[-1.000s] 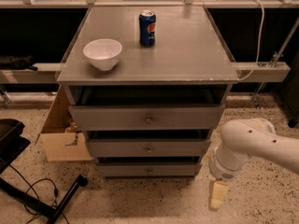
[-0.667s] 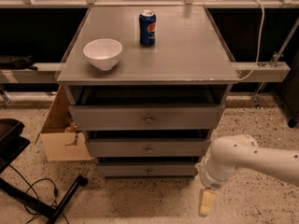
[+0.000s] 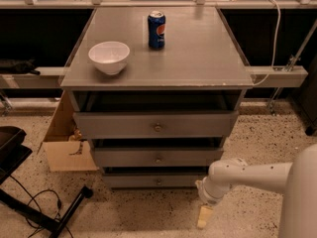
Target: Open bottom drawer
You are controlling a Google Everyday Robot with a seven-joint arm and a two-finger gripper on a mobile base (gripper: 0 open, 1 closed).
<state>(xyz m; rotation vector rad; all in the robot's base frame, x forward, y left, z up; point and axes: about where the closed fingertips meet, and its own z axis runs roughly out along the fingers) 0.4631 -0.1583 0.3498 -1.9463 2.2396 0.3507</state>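
Observation:
The bottom drawer (image 3: pixel 148 181) is the lowest of three grey flat-fronted drawers in the cabinet, with a small round metal knob (image 3: pixel 159 182) at its centre. My white arm comes in from the lower right. My gripper (image 3: pixel 203 217) hangs low near the floor, a little in front of the bottom drawer's right end, not touching the knob. Only a pale fingertip shows below the wrist.
The middle drawer (image 3: pixel 157 157) and top drawer (image 3: pixel 156 125) sit above. A white bowl (image 3: pixel 109 56) and a blue soda can (image 3: pixel 156 29) stand on the cabinet top. A cardboard box (image 3: pixel 64 143) is left of the cabinet, a black stand (image 3: pixel 29 202) and cables at lower left.
My arm and gripper have moved down and a little left, closer to the bottom drawer's right end. The drawers have not moved.

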